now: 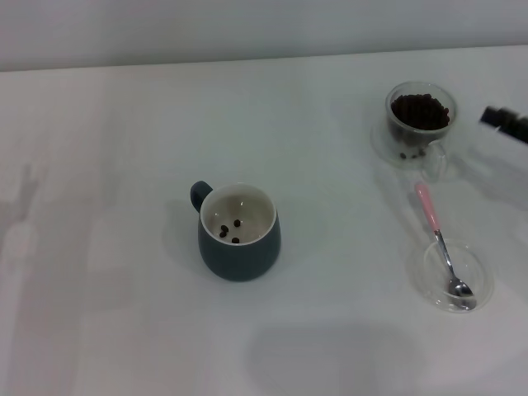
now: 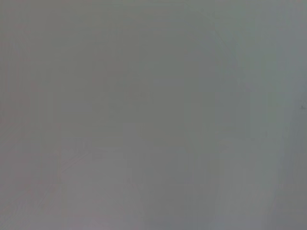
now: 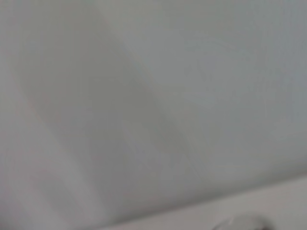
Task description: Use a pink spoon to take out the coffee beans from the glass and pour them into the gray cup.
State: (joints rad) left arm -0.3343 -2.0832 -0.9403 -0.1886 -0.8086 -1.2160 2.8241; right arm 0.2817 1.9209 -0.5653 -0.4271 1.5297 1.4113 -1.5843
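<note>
Head view: pink spoon bowl-down in dish, handle toward glass; right gripper state unclear.

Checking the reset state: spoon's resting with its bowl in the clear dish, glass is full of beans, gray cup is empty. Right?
Not quite: the head view shows a few coffee beans already in the gray cup. The rest holds: the pink spoon rests with its bowl in the clear dish, and the glass is full of beans.

Right tool shows at the far right edge.
</note>
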